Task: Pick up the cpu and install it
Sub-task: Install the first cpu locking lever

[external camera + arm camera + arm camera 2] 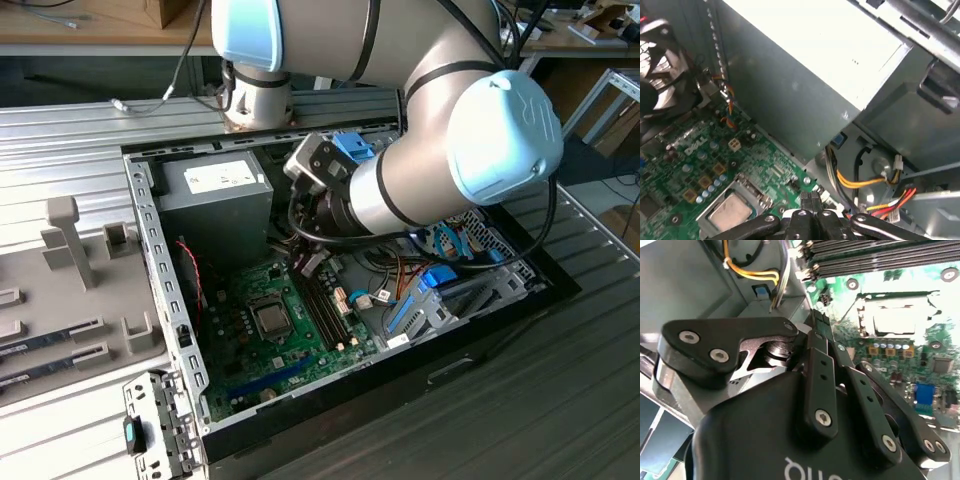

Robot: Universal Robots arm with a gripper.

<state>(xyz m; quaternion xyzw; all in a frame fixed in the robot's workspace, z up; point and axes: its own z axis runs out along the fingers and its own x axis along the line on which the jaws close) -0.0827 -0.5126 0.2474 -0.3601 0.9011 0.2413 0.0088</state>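
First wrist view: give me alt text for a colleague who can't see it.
The shut gripper hangs above a green motherboard, close beside the silver cpu seated in its socket. A grey power supply box rises behind, with yellow and red cables alongside.

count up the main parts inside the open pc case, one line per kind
cpu: 1
power supply box: 1
motherboard: 1
case fan: 1
total: 4
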